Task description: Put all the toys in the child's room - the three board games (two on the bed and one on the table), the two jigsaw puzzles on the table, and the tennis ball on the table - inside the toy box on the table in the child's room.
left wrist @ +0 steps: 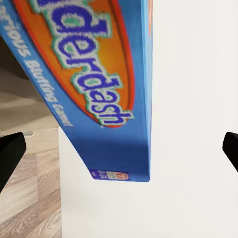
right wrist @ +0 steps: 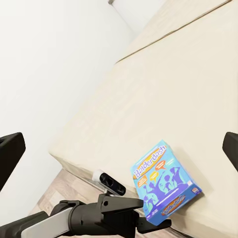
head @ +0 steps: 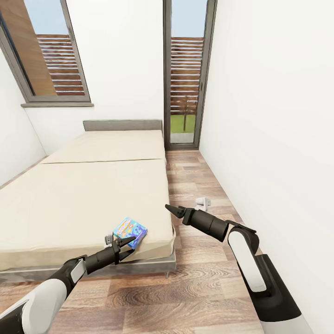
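Head view: blue board game (head: 130, 230) stands tilted on the bed (head: 83, 195) near its front right corner, at about 6 o'clock in the frame. Left gripper (head: 128, 243) sits at the box's near edge, fingers spread either side of it, not clamped. Right gripper (head: 172, 210) hangs above the wood floor (head: 195, 176) at 3 o'clock of the box, just off the mattress corner, fingers apart, holding nothing. Left wrist view: box cover (left wrist: 94, 74) close up, orange print on blue.
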{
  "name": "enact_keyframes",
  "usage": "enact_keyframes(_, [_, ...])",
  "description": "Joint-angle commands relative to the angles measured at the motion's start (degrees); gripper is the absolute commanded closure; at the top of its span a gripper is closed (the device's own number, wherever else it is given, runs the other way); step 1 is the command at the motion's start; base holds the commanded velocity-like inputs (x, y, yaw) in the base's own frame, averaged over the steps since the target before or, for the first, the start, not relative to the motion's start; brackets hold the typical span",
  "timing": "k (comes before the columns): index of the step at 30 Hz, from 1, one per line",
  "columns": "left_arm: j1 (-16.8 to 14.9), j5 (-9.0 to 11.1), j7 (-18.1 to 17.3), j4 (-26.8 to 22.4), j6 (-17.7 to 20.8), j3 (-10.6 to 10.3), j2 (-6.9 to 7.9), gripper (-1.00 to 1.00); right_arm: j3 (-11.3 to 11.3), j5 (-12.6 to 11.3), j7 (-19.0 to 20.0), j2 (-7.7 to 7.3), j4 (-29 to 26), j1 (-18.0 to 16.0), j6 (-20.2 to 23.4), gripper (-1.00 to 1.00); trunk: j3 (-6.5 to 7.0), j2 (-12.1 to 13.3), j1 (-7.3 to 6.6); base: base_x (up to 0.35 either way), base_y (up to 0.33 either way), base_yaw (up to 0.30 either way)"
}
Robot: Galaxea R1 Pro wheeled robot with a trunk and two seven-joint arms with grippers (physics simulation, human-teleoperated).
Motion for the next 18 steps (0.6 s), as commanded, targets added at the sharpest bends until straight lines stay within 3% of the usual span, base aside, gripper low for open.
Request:
enact_keyframes(1, [0.0, -0.3, -0.2, 0.0, 0.3, 0.7, -0.01, -1.0, 0.0, 0.0, 0.1, 0.0, 0.0, 0.0, 0.2, -1.0, -0.05, 0.0, -0.01, 0.0, 0.0, 0.0])
enact_keyframes(9, [0.0, -0.3, -0.2, 0.0, 0.3, 0.7, -0.01, -1.0, 0.0, 0.1, 0.2, 0.01, 0.0, 0.0, 0.2, -1.0, -0.05, 0.0, -0.01, 0.0, 0.0, 0.0])
enact_keyframes(10, [0.0, -0.3, -0.2, 0.0, 0.3, 0.7, -0.01, 1.0, 0.0, 0.1, 0.2, 0.01, 0.0, 0.0, 0.2, -1.0, -0.05, 0.0, -0.01, 0.0, 0.0, 0.0])
enact_keyframes(18, [0.0, -0.3, -0.3, 0.0, 0.3, 1.2, 0.06, 1.0, 0.0, 0.2, 0.2, 0.01, 0.0, 0.0, 0.2, -1.0, -0.05, 0.0, -0.01, 0.0, 0.0, 0.0])
